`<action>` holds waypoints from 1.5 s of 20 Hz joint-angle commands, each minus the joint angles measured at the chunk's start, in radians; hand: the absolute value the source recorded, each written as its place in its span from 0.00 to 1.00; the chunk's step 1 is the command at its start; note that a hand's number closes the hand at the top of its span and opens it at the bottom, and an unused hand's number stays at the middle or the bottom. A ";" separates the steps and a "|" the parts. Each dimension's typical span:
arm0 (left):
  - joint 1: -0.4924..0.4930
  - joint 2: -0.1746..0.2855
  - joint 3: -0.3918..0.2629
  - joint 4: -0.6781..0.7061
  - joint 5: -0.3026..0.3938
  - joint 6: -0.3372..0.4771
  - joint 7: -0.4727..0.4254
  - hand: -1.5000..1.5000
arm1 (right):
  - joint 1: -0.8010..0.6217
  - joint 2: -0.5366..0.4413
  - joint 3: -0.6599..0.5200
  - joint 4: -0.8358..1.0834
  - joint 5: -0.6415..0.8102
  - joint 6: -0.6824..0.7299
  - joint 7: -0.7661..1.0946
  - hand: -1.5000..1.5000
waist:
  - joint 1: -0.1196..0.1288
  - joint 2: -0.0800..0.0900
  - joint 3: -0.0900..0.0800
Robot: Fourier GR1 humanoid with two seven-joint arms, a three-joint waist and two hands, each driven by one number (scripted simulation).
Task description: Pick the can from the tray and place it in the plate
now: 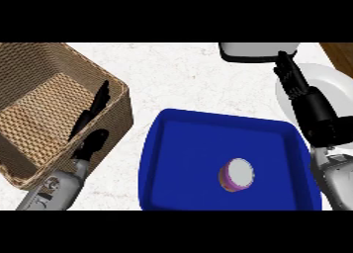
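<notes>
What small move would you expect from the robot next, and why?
Probably the right hand should shift left and back toward the can, which sits untouched in the blue tray. That hand hangs open over the white plate, away from the can; the left hand rests at the basket.

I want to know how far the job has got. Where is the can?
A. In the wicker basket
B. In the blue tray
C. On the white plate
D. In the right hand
B: the can sits on the floor of the blue tray, touched by neither hand; the right hand is open over the white plate, which holds no can.
</notes>
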 commanded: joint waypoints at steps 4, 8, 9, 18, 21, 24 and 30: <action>0.155 -0.019 0.117 0.068 0.101 -0.074 0.022 0.50 | 0.080 -0.045 -0.210 -0.136 0.021 -0.209 0.076 1.00 | -0.031 0.028 -0.017; 0.193 -0.055 0.217 0.093 0.159 -0.146 -0.036 0.50 | 0.231 -0.191 -0.301 -0.007 0.224 -0.327 0.146 1.00 | -0.123 0.052 -0.027; 0.218 -0.069 0.230 0.094 0.166 -0.158 -0.052 0.50 | 0.232 -0.152 -0.346 -0.028 0.218 -0.399 0.137 1.00 | -0.119 0.044 -0.023; 0.261 -0.102 0.294 0.092 0.211 -0.259 -0.034 0.50 | 0.401 -0.001 -0.305 -0.261 0.260 -0.529 0.079 0.00 | -0.095 0.038 -0.017; 0.262 -0.105 0.312 0.089 0.195 -0.268 -0.024 0.50 | 0.478 -0.015 -0.257 -0.292 0.299 -0.498 0.114 0.00 | -0.089 0.046 -0.019; 0.239 -0.115 0.333 0.067 0.196 -0.275 -0.009 0.50 | 0.577 -0.068 -0.181 -0.289 0.347 -0.409 0.172 0.00 | -0.074 0.055 -0.021; 0.213 -0.131 0.336 0.054 0.170 -0.301 0.049 0.50 | 0.659 -0.147 -0.090 -0.372 0.410 -0.302 0.318 0.00 | -0.048 0.059 -0.024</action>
